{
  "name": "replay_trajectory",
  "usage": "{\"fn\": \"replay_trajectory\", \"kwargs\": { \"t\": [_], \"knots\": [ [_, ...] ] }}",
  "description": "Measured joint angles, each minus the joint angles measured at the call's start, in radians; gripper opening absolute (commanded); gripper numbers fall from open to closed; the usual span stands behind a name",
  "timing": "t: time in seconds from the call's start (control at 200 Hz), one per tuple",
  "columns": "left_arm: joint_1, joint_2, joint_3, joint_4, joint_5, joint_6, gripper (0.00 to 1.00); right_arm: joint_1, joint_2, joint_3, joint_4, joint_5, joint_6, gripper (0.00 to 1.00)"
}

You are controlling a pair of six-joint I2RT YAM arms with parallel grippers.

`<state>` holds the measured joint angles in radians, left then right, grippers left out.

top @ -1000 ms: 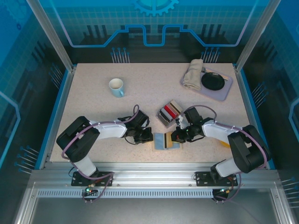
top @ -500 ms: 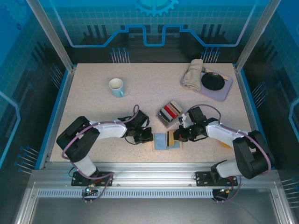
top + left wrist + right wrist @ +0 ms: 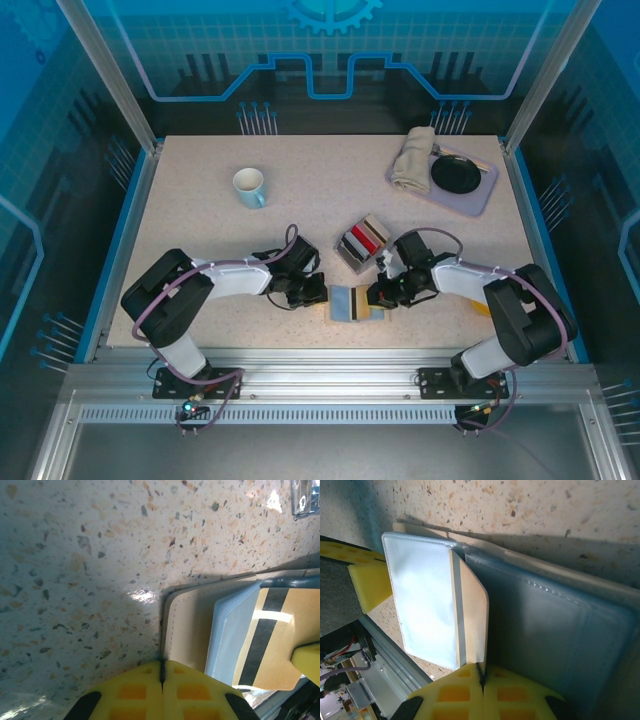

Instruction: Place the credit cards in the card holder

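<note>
Lying open, card holder (image 3: 343, 302) with tan card (image 3: 470, 615) partly tucked in, right jaws pinching card, left jaws closed

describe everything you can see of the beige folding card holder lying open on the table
The beige folding card holder lies open and flat on the speckled table near its front edge. Stitched beige leather-like cover outside, a glossy silvery-blue sleeve and a darker grey-blue panel inside. A tan card with a dark stripe sits partly tucked under the sleeve. The shut left gripper seems to pinch its cover edge; the shut right gripper pinches the card.
</note>
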<state>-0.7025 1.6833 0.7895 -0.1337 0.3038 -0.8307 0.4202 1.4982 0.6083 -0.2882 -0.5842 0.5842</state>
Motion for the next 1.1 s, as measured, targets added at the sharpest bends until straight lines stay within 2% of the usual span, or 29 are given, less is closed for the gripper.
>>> {"fn": "replay_trajectory", "kwargs": {
  "t": [0.525,0.83,0.995,1.1],
  "knots": [
    [0.000,0.004,0.006,-0.008,0.003,0.000,0.06,0.034,-0.024,0.000,0.016,0.032,0.079,0.00],
    [0.001,0.005,0.006,-0.004,0.006,-0.001,0.05,0.103,-0.006,-0.032,0.136,0.043,0.176,0.03],
    [0.001,0.005,0.006,-0.004,0.006,-0.001,0.05,0.134,0.013,-0.017,0.144,0.062,0.195,0.09],
    [0.001,0.005,0.006,-0.004,0.006,-0.001,0.05,0.143,0.013,-0.010,0.138,0.084,0.203,0.19]
  ]
}}
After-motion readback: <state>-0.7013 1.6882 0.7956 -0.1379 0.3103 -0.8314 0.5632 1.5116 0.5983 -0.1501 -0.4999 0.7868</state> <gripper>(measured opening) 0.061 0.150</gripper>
